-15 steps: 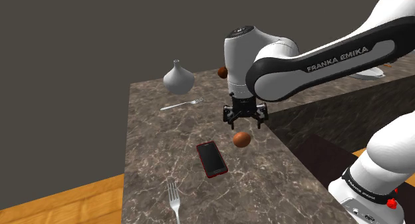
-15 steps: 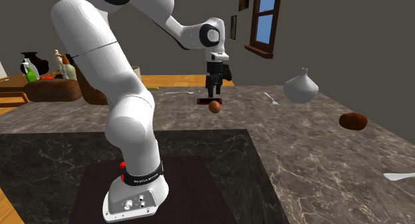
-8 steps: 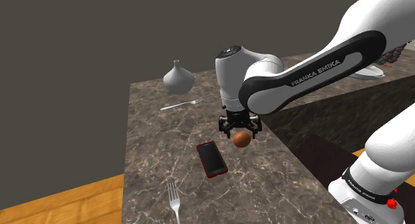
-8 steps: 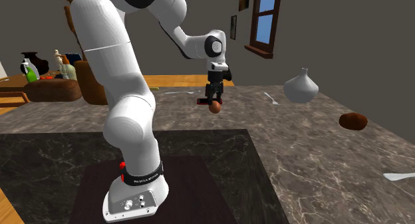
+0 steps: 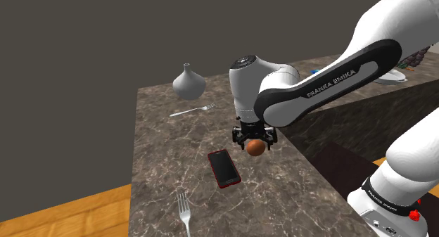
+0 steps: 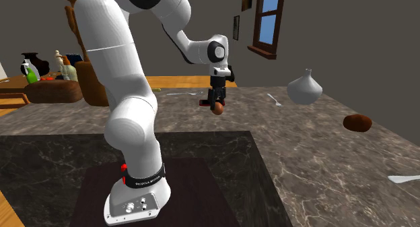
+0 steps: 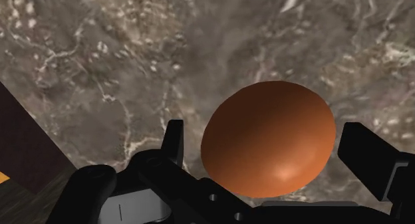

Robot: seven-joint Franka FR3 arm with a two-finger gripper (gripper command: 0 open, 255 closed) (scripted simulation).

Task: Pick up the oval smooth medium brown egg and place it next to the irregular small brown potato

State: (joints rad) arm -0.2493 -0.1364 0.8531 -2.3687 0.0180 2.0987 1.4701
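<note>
The brown egg (image 5: 256,149) lies on the dark marble counter (image 5: 162,144), close to its edge nearest the stand. My black gripper (image 5: 255,143) is down around it, pointing straight at the counter. In the wrist view the egg (image 7: 266,139) sits between the two fingers (image 7: 174,144), with a small gap on each side, so the gripper (image 7: 266,149) is open. The second exterior view has the egg (image 6: 218,109) under the gripper (image 6: 217,104), and the brown potato (image 6: 358,122) far off toward that view's right on the same counter.
A red-edged phone (image 5: 224,167) lies just to the shoulder view's left of the egg. A grey vase (image 5: 188,83) and a fork (image 5: 192,110) are farther back, another fork (image 5: 184,213) nearer the front. The counter drops off beside the stand.
The gripper has come down from above the egg until its fingers stand on either side of it. The egg has stayed in place.
</note>
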